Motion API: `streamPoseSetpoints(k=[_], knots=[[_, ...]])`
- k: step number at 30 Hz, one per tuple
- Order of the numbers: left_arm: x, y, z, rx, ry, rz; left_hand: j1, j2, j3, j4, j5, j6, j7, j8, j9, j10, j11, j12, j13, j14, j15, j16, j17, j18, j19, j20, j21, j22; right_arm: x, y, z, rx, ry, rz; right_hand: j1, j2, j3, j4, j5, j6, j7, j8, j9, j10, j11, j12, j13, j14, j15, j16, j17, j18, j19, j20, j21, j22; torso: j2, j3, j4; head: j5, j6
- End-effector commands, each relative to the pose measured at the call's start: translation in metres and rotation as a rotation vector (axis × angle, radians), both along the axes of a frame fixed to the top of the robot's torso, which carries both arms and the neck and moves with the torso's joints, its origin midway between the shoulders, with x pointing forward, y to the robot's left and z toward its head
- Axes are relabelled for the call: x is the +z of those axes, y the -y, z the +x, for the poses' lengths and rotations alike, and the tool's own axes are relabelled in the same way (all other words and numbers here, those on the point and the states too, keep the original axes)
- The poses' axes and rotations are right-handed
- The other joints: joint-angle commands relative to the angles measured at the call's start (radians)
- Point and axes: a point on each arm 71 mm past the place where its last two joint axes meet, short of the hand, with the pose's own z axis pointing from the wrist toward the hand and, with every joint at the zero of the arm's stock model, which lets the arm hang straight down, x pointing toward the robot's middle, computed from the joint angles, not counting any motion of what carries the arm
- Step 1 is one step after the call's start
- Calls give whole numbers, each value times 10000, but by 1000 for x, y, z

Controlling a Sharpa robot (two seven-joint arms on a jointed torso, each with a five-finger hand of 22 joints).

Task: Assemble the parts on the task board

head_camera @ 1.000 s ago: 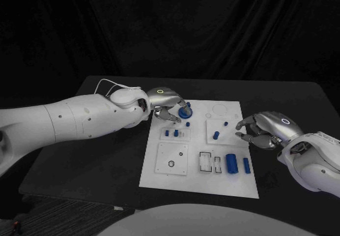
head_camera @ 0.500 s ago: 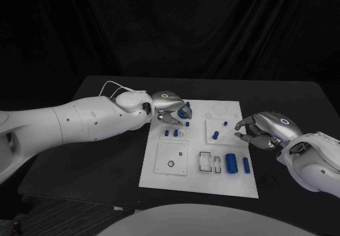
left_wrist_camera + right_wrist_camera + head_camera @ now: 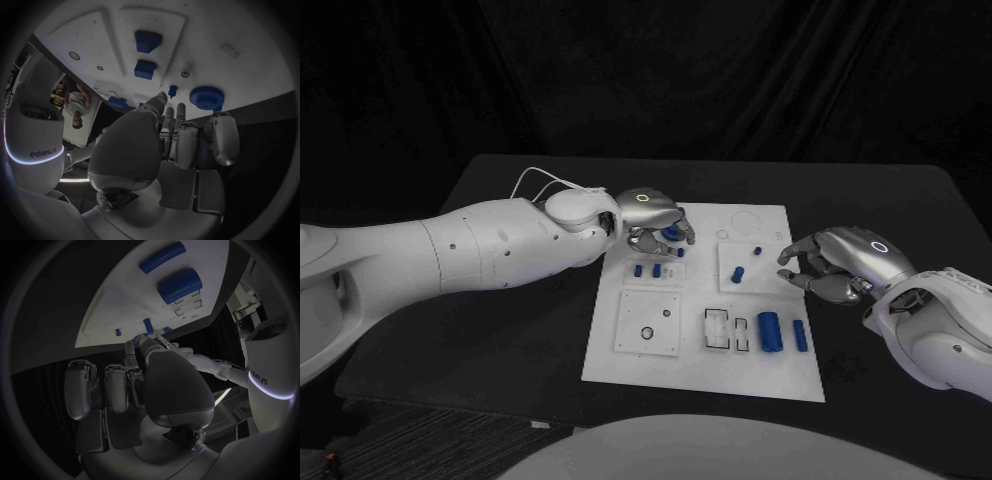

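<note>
White, the board (image 3: pixel 704 370) lies in the middle of the black table (image 3: pixel 488 330), running from centre frame toward the lower middle in the head view. The left hand (image 3: pixel 651 213) hangs over the board's upper left corner, fingers pointing down around a small blue peg; whether they grip it or only touch it cannot be told. In the left wrist view the fingers (image 3: pixel 222 137) lie close together and a round blue disc (image 3: pixel 206 97) sits on the board just past the fingertips, with the small peg (image 3: pixel 172 90) next to it and two blue blocks (image 3: pixel 147 41) farther on. The right hand (image 3: pixel 845 262) hovers at the board's right edge, centre right of the frame, fingers curled inward with nothing seen between them. Two short pegs (image 3: pixel 648 270) stand in the upper left plate, just below the left hand. A thick cylinder (image 3: pixel 769 331) and a thinner one (image 3: pixel 800 335) lie side by side in the board's lower right part.
</note>
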Motion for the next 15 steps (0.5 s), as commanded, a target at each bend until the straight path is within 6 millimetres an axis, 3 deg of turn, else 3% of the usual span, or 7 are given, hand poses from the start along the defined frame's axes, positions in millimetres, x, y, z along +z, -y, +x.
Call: streamPoseSetpoints(k=[1,5,15], knots=[[-3,3,0,-26,15,-2,105,-22,84,-1,59,115,6,7,-12,43,25,48,14,49,24,54,4,59,61,-7,38,1759,0,-1,-1,12,23,8,56,-17,29,7,57,77,21,-27,-14,949,-64,-35,2487,740,-58,-32,871,178,457,-29,-54,2181,-1,0,6,9,-2],[-9,5,0,18,-122,78,70,-25,186,1,60,271,-30,55,-6,44,77,39,37,8,53,33,-69,75,15,-4,-42,1734,0,-1,-1,18,17,5,56,-17,29,7,57,77,21,-27,-14,949,-64,-35,2487,740,-58,-32,871,178,457,-29,-54,2181,-2,-4,-22,35,-2],[-17,6,1,78,-234,161,183,3,629,-181,3,870,102,224,76,416,-36,264,288,-6,5,69,-95,70,29,-12,5,1745,-1,-1,-1,17,-6,-17,54,-20,30,8,61,80,20,-27,-15,935,-66,-52,2467,741,-60,-30,876,178,456,-30,-56,2181,-11,3,6,11,-2]])
